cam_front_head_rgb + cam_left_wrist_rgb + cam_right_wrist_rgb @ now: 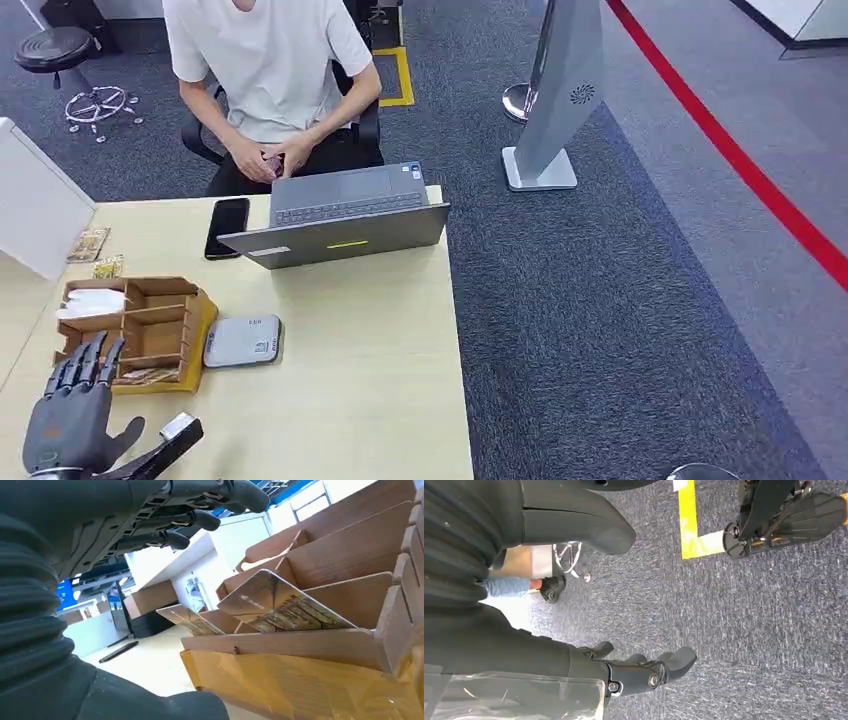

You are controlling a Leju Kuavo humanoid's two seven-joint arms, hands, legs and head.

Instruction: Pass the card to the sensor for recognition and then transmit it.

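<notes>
plainly, from the head view, the left hand (70, 420) hovered over the near corner of the pale table (370, 380), fingers spread and holding nothing, its fingertips just short of the near end of the wooden card rack (135, 330). a card (145, 376) lay leaning in the rack's nearest slot, so the task's thing sat just ahead of the hand and slightly toward the robot's right. the white sensor box (243, 341) rested beside the rack on that same side, and farther off stood an open laptop (345, 215), a dark phone (227, 226) and a seated person (270, 80) with hands in the lap. in the left wrist view the dark fingers (170, 515) reached out straight and apart above the rack, touching nothing, while two cards (280, 605) stood tilted in the front compartments, long edges running along the slot and upper edges free above the front wall. i judged the reach had not yet closed: the hand would need to come down and forward onto that raised edge. in the right wrist view the right hand (644, 672) hung over grey carpet (749, 630) with fingers loosely curled and nothing in them; whether it counted as clenched i could not tell. the left was clearly the nearer to the card.
</notes>
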